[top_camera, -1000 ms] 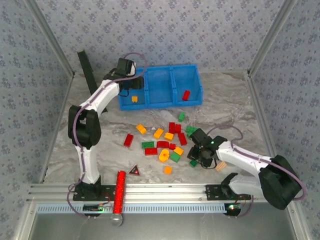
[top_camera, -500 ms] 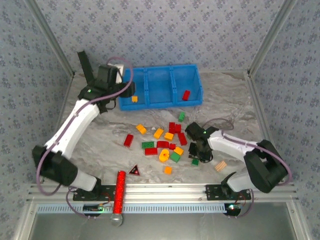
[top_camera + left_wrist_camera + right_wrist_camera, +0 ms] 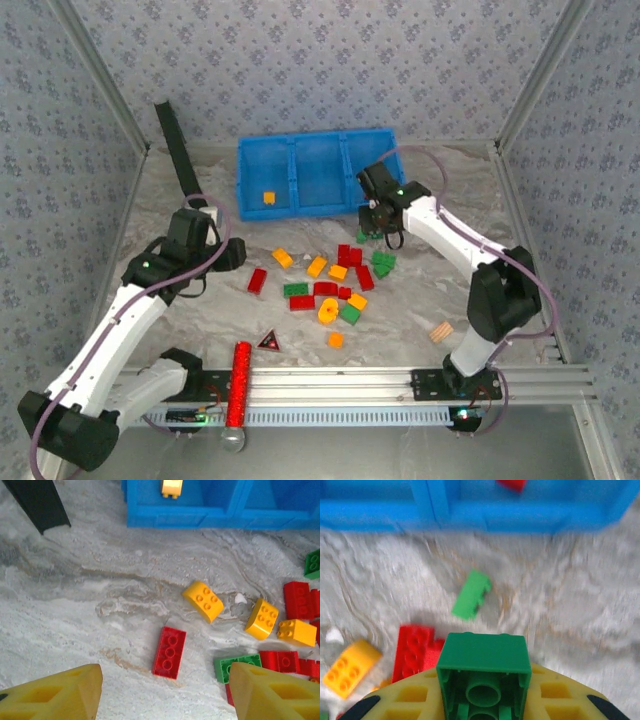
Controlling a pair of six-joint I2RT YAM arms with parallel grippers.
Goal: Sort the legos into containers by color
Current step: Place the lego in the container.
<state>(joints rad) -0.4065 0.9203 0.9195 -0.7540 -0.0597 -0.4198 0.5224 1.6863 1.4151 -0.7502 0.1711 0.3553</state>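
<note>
**Left to right.** Your left gripper (image 3: 164,682), fingers apart, hangs over a red brick (image 3: 169,651). Loose legos (image 3: 335,285) lie mid-table, on the near side of the blue tray (image 3: 300,212). Your right gripper (image 3: 383,228) is clamped on a green brick (image 3: 483,655), near the tray's right compartment.

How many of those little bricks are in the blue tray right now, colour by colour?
In the blue three-compartment plastic tray:
Yellow-orange plastic brick: 1
Red plastic brick: 1
Green: 0; the green plastic brick is held in the right tool, not in the tray
Total: 2
</note>
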